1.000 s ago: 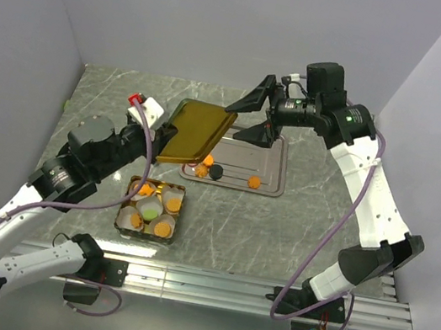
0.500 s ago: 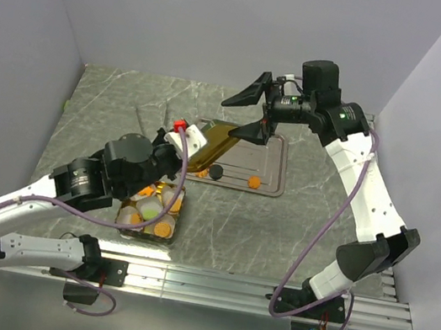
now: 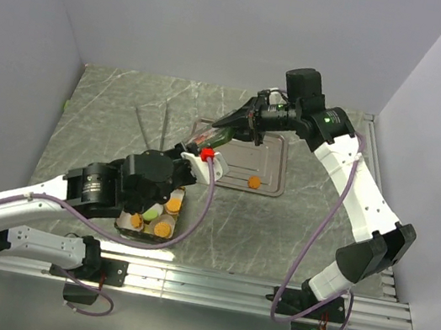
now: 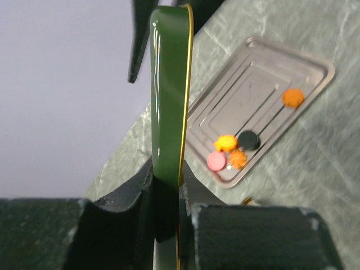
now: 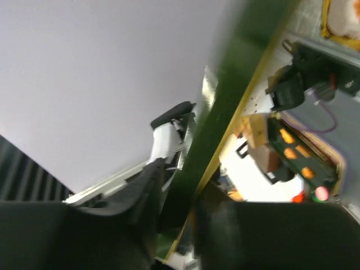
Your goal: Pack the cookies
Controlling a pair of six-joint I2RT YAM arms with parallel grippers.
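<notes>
A green lid with a gold rim (image 3: 217,137) hangs edge-on above the metal tray (image 3: 276,162). My left gripper (image 3: 193,153) is shut on its near end, with the lid (image 4: 169,101) upright between my fingers (image 4: 167,185). My right gripper (image 3: 245,121) is shut on its far end (image 5: 180,191), the green lid (image 5: 236,95) running out from between the jaws. On the tray (image 4: 315,67) lie cookies: an orange disc (image 4: 292,97), a black one (image 4: 248,139), a pink one (image 4: 216,161) and two orange pieces (image 4: 238,159). The gold box (image 3: 151,219) holds orange cookies (image 3: 163,228) in white paper cups, partly hidden by my left arm.
Grey walls close in the marble table on the left, back and right. The aluminium rail with both arm bases (image 3: 208,283) runs along the near edge. My left forearm (image 3: 105,187) lies over the box's left side.
My left arm swung the lid right, turning it edge-on over the tray. My right gripper, open before, came down and shut on the lid's far end.
</notes>
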